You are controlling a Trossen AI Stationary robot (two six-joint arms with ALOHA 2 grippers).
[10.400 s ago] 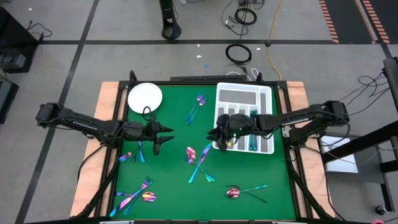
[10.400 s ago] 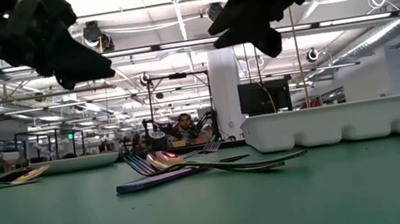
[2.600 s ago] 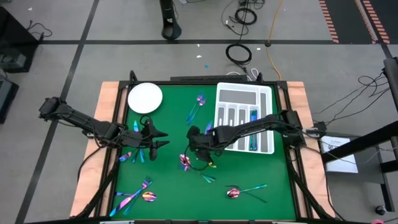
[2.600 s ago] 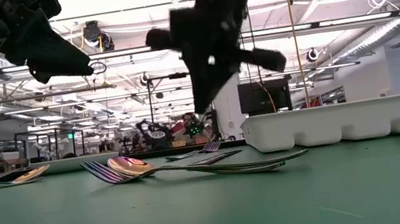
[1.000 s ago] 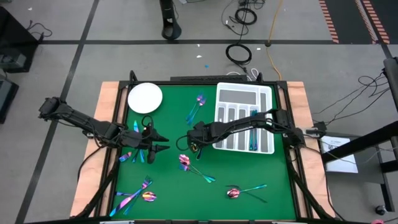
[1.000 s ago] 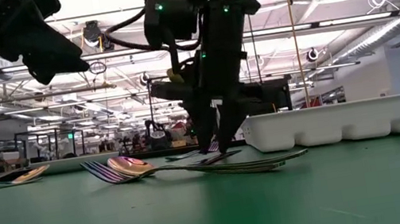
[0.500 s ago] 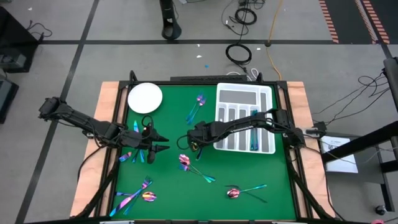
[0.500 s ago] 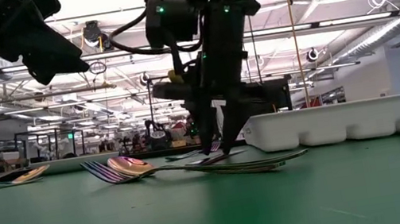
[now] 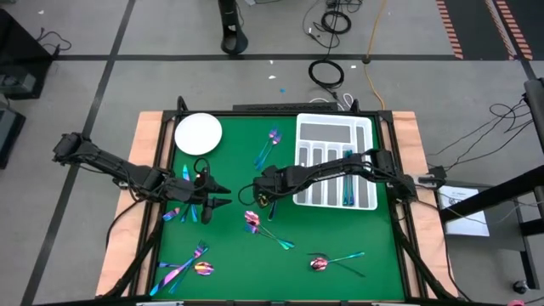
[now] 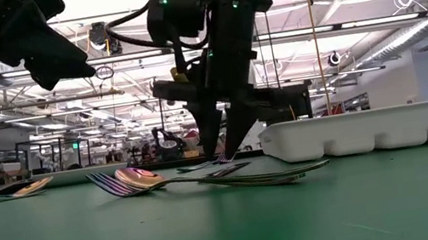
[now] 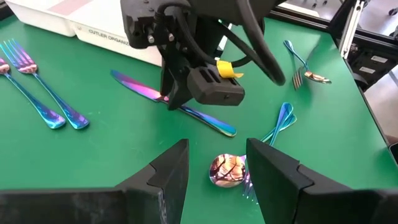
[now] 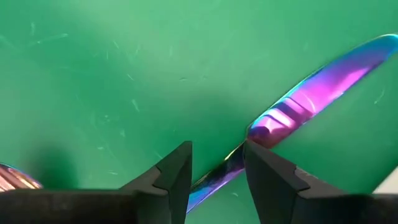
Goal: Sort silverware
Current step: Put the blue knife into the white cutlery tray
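Note:
The silverware lies scattered on the green mat: a group at the left (image 9: pixel 183 211), one at the near left (image 9: pixel 187 268), a spoon and forks at the centre (image 9: pixel 274 234), a pair at the far middle (image 9: pixel 269 146) and one at the near right (image 9: pixel 336 261). My right gripper (image 12: pixel 217 163) is open, low at mid-table (image 9: pixel 263 198). It points down, a finger on either side of an iridescent knife (image 11: pixel 205 117) that lies flat, just where the handle meets the blade (image 12: pixel 267 127). My left gripper (image 11: pixel 216 163) is open and hovers left of centre (image 9: pixel 223 199), above a spoon (image 11: pixel 226 170).
A white compartmented tray (image 9: pixel 333 127) sits at the far right with a few pieces in its slots (image 9: pixel 347 191). A round white plate (image 9: pixel 198 133) is at the far left corner. Two forks (image 11: pixel 43 102) lie beyond the knife, left of the tray.
My right gripper has come down low over the knife, edging a little toward the table's left and tipping slightly. The knife and the other silverware lie where they were.

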